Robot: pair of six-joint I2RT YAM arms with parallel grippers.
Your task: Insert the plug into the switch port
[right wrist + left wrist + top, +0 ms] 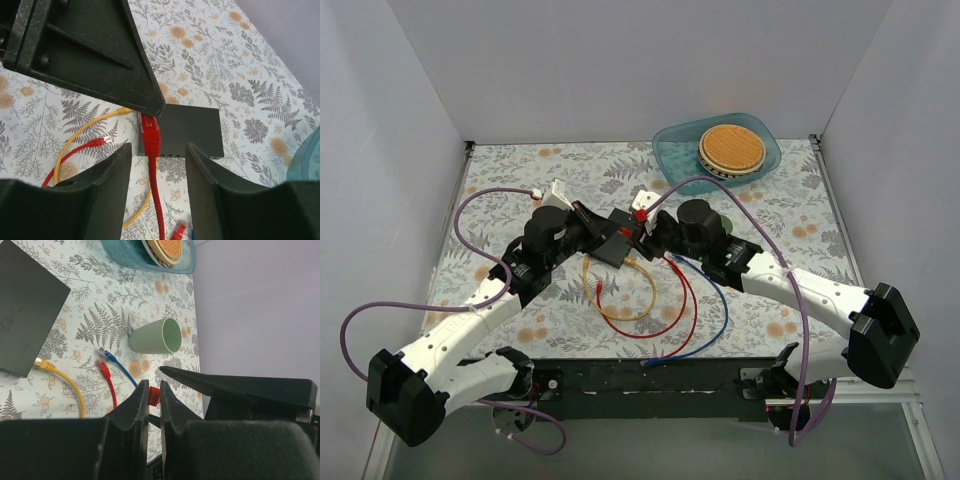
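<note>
- The left gripper [153,387] is clamped shut on the red plug [150,134], which it holds in the air, well above the switch [190,127].
- The right gripper [158,150] has its jaws apart on either side of the plug, not touching it.
- The plug is probably light, hard, slick plastic with a fragile clip. Its cable looks limp, so grip the body's flat sides.
- The yellow cable [65,382] already enters one edge of the switch.

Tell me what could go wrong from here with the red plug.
The left gripper holds the red plug by one end, so it may twist or slip if the right gripper closes on it. The yellow plug sits at the switch edge, crowding the ports. The grippers are close and could collide.
</note>
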